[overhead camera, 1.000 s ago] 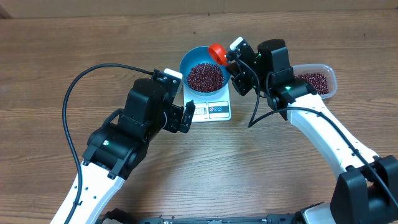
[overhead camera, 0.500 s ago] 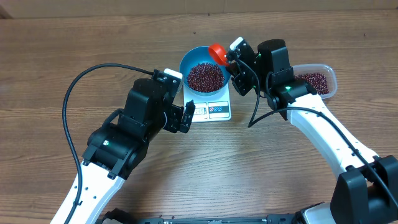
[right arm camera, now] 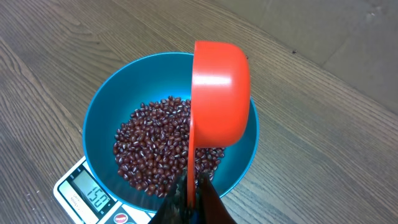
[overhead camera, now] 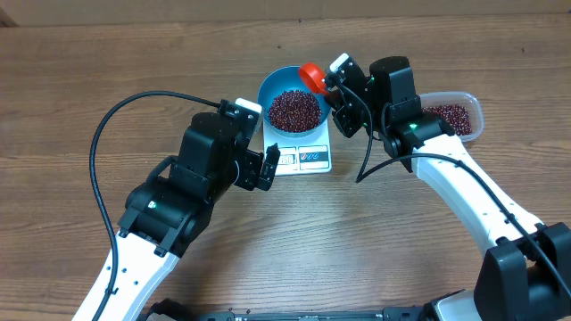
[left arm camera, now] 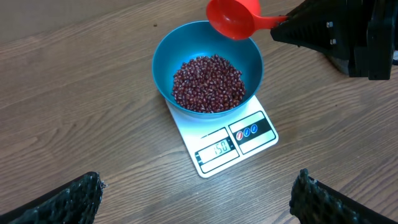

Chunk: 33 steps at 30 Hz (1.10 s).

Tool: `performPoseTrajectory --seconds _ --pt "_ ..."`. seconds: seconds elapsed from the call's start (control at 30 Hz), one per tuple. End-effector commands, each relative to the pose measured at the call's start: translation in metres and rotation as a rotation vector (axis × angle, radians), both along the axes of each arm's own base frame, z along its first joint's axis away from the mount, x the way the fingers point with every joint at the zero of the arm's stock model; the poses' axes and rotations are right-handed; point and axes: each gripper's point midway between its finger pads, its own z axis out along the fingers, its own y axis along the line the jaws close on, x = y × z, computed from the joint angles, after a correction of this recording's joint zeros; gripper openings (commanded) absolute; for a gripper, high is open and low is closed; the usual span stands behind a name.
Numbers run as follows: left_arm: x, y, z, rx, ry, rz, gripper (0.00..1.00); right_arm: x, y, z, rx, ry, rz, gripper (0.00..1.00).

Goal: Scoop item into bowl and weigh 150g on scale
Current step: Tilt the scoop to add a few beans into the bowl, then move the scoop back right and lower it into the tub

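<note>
The blue bowl (overhead camera: pixel 263 94) stands on the white scale (overhead camera: pixel 308 159), holding a heap of dark red-brown beans (overhead camera: pixel 293 109). In the left wrist view the scale (left arm camera: pixel 249 134) display reads 150 under the bowl (left arm camera: pixel 163 59) and beans (left arm camera: pixel 208 84). My right gripper (overhead camera: pixel 333 86) is shut on the handle of a red scoop (overhead camera: pixel 311 75), which is tipped on its side over the bowl's far rim. The right wrist view shows the scoop's (right arm camera: pixel 221 93) outer side above the beans (right arm camera: pixel 149 149), with the gripper (right arm camera: pixel 193 190) clamping the thin handle. My left gripper (left arm camera: pixel 198 183) hovers open near the scale's front edge, holding nothing.
A clear plastic tub (overhead camera: pixel 471 105) with more beans stands to the right of the bowl, behind my right arm. A black cable loops over the table at the left (overhead camera: pixel 98 143). Bare wooden tabletop surrounds the scale.
</note>
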Motion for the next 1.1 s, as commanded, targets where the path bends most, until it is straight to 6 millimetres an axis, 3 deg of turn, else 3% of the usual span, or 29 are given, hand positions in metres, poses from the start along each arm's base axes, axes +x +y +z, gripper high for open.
performPoseTrajectory --seconds 0.0,0.17,0.3,0.5,0.77,0.93,1.07 --pt "0.0 0.0 0.001 -0.011 0.003 0.003 1.0 0.004 -0.002 0.005 -0.001 -0.013 -0.01 0.04" --pt "0.0 0.0 0.001 -0.011 0.003 0.003 1.0 0.006 -0.005 0.006 0.062 0.037 -0.079 0.04" --pt "0.0 0.0 0.001 -0.011 0.003 0.003 0.99 0.014 -0.027 0.006 0.199 0.147 -0.242 0.04" --pt "0.0 0.0 0.001 -0.011 0.003 0.003 1.0 0.008 -0.056 0.024 0.346 0.221 -0.221 0.04" --pt "0.0 0.0 0.001 -0.011 0.003 0.003 1.0 -0.005 -0.137 0.048 0.417 0.253 -0.444 0.04" --pt "0.0 0.0 0.001 -0.011 0.003 0.003 1.0 -0.011 -0.197 0.038 0.546 0.369 -0.7 0.04" --pt "0.0 0.0 0.001 -0.011 0.003 0.003 1.0 -0.02 -0.232 0.029 0.575 0.409 -0.814 0.04"
